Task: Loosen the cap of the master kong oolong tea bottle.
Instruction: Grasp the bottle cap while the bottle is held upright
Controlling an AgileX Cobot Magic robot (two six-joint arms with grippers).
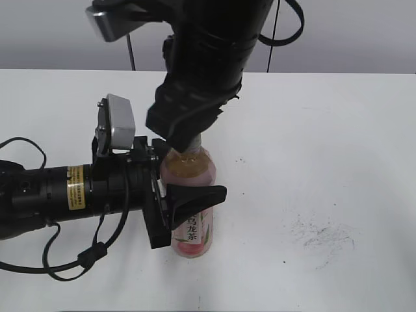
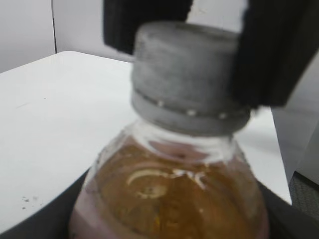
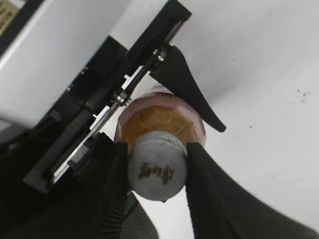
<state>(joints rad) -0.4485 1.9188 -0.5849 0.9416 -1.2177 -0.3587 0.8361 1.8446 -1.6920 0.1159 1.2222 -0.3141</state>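
Exterior view. The bottle (image 1: pixel 190 208) stood upright on the white table (image 1: pixel 325 130), left of centre and near the front edge. The left arm (image 1: pixel 58 195) lay low across the table from the left edge, and the left gripper (image 1: pixel 185 201) was clamped on the bottle's body, one black finger (image 1: pixel 198 195) crossing the front of the bottle just above the pink label. The right arm (image 1: pixel 208 58) came down from above; the right gripper (image 1: pixel 187 148) covered the bottle's top, so the cap itself was only partly visible here. Dark scuffs (image 1: pixel 322 234) marked the table to the right, well apart from the bottle.

Left wrist view. The cap (image 2: pixel 187 74) appeared grey and ribbed, seated on the neck of the bottle (image 2: pixel 169 194), whose shoulder showed amber tea. Two black pads of the right gripper (image 2: pixel 182 30) pressed against the cap from either side, one pad (image 2: pixel 274 50) covering its right edge. The picture was blurred at this range, and the left gripper's own fingers showed only as dark edges at the lower corners.

Right wrist view. Seen from above, the cap (image 3: pixel 157 172) bore dark characters on its top and sat gripped between the two fingers of the right gripper (image 3: pixel 157 169), which touched it left and right. Below it lay the shoulder of the bottle (image 3: pixel 159 119). The left gripper (image 3: pixel 154 107) held the bottle, one tapered finger (image 3: pixel 189 89) curving round the far side.
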